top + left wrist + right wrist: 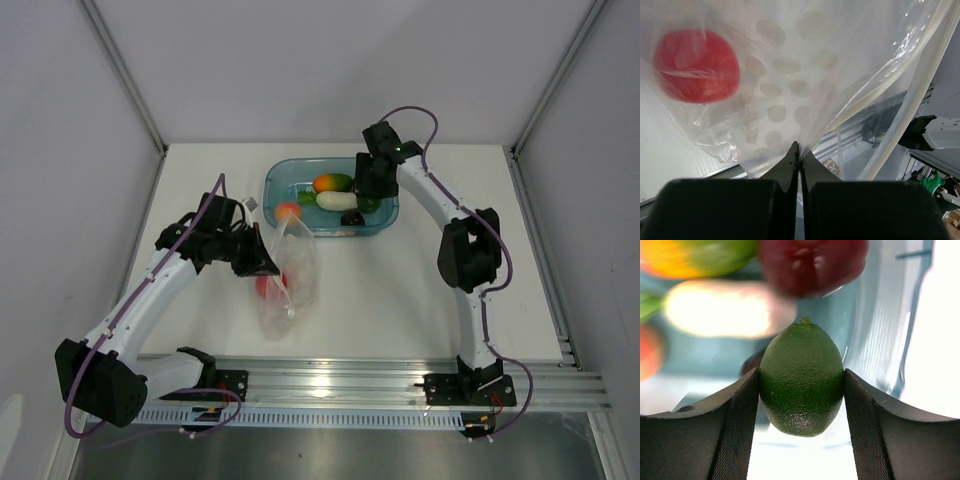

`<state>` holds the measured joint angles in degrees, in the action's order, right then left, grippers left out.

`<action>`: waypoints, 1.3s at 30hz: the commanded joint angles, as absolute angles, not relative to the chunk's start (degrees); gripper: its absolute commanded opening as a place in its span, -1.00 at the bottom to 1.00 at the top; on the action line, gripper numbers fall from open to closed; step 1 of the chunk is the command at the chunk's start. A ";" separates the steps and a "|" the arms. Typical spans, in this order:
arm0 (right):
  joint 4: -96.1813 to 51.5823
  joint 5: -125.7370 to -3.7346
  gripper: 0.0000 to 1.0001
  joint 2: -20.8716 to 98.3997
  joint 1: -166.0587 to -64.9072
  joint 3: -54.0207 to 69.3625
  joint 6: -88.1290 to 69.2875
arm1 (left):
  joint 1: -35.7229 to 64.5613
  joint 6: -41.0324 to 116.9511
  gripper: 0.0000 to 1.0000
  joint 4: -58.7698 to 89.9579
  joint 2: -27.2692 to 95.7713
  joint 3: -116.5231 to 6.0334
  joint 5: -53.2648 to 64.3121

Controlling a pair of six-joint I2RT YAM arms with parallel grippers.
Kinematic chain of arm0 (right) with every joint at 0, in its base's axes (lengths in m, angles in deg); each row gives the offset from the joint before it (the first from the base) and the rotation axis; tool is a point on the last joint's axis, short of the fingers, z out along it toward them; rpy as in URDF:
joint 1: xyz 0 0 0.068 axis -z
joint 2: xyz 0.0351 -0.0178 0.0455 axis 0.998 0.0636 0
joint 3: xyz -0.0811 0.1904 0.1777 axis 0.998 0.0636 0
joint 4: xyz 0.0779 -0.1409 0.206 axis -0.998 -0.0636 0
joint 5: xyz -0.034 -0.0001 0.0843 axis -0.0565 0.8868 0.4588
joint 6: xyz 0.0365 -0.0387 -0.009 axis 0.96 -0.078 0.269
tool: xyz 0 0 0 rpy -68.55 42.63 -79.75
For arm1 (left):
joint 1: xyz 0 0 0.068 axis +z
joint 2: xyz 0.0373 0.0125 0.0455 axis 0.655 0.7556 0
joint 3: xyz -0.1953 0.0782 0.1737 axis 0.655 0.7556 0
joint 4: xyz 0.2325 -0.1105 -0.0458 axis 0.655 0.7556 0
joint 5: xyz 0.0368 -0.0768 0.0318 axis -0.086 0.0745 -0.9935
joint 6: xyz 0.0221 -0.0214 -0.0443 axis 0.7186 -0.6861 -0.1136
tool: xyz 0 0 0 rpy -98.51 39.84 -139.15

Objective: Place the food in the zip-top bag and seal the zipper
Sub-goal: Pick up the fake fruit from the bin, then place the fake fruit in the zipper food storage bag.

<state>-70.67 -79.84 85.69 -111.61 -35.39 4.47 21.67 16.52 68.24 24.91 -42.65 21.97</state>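
Observation:
The clear zip-top bag (290, 285) hangs crinkled at centre-left, and my left gripper (800, 150) is shut on its plastic edge. A red fruit (696, 59) lies inside the bag, also visible from above as the red fruit (266, 286). The zipper is a cream-white strip along the bag's mouth. In the teal tub (283, 172), my right gripper (801, 375) is shut on a green lime (801, 379), both pads against its sides. Other food sits in the tub: an orange-green fruit (332, 183), a white oblong (337, 200), a peach-red fruit (288, 211) and a dark red one (812, 265).
The tub's right wall (880, 330) stands close beside the right finger. An aluminium rail (380, 385) runs along the table's near edge by the arm bases. Grey enclosure walls border the white table on the left, right and back.

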 commanded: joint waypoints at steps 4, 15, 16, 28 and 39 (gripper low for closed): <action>-64.87 -68.79 -1.00 67.84 -112.81 -28.15 3.19 | 22.37 15.18 -0.99 65.77 23.71 -41.26 24.16; -43.70 -46.56 -1.00 43.83 -124.57 -2.32 -1.56 | 22.46 14.47 -0.99 64.54 24.41 -41.43 25.65; -42.89 -46.19 -1.00 42.95 -125.20 0.05 -1.38 | 22.46 14.47 -0.99 64.46 24.41 -41.17 25.83; -42.00 -44.87 -1.00 41.52 -130.73 0.08 -1.90 | 22.46 13.68 -0.99 63.40 23.10 -39.94 26.35; -43.76 -46.01 -0.51 44.08 -132.67 -1.60 -1.73 | 22.46 12.80 -0.99 63.23 20.55 -38.53 26.97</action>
